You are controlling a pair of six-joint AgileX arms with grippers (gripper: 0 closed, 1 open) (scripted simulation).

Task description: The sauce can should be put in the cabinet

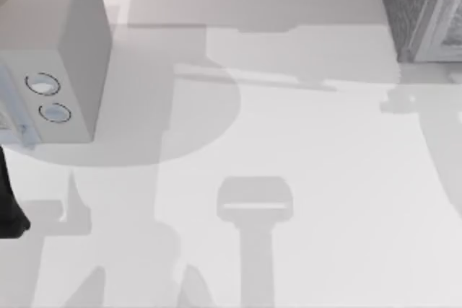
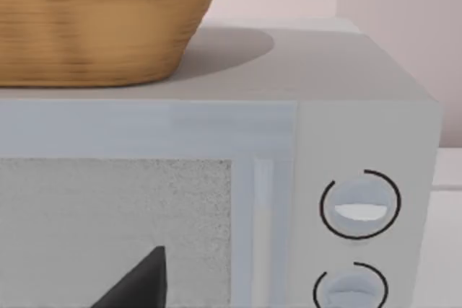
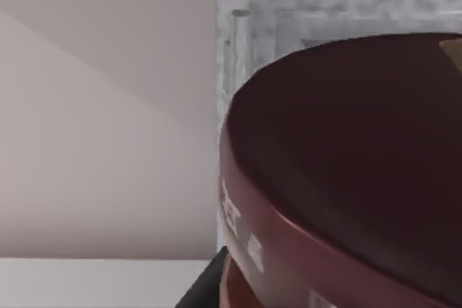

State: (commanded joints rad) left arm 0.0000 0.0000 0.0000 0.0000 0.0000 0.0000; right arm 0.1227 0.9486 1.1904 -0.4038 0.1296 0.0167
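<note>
The sauce can [image 3: 346, 178] sits very close in the right wrist view, with its dark maroon top and rim tilted toward the camera. My right gripper [image 3: 238, 295] is shut on it, and one dark finger [image 3: 203, 288] shows beside the rim. Right behind the can rises the dark grey speckled cabinet [image 3: 325, 5] with its paler framed panel. In the top view the cabinet [image 1: 415, 5] stands at the far right corner of the table. My left gripper [image 2: 137, 286] is parked in front of the microwave door, with its black arm [image 1: 11, 207] at the table's left edge.
A pale grey microwave [image 1: 68, 55] with two round knobs [image 1: 43, 84] stands at the left of the table. A woven basket [image 2: 94, 19] rests on top of the microwave [image 2: 346, 84]. Arm shadows fall across the white tabletop [image 1: 289, 142].
</note>
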